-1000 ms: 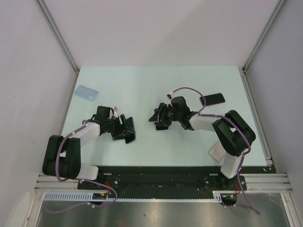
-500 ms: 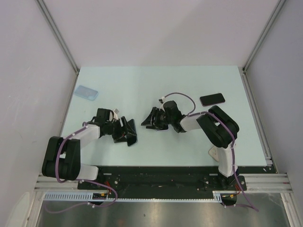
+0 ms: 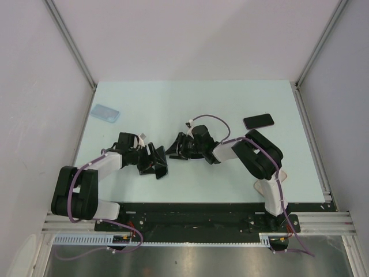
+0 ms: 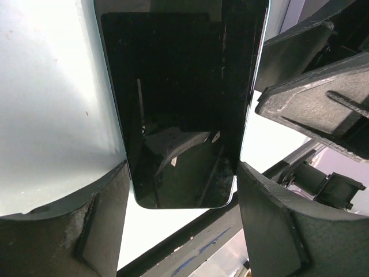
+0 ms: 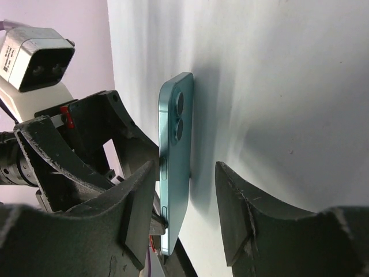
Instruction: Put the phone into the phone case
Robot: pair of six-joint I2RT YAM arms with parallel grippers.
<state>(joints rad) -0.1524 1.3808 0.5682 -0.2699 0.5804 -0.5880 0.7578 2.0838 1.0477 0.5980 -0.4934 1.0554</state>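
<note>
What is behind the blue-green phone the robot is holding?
From the right wrist camera, the left gripper shows behind the phone, gripping it. The phone itself covers the spots where the jaws touch it, so those cannot be seen.

Pale mint-green flat tabletop [image 3: 173,98], evenly lit, soft shadows only. Plain white wall panels [image 3: 190,34] on 3 sides w/ silver aluminium corner posts [image 3: 69,40] btwn them. Silver metal rail [image 3: 323,219] along near edge.

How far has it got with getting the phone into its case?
Done: the phone is up on edge, clamped in the left gripper. In hand: the right gripper, open, straddles it, seemingly for a handover. Left: everything with the case, which lies apart, untouched, at the far left corner of the table.
</note>
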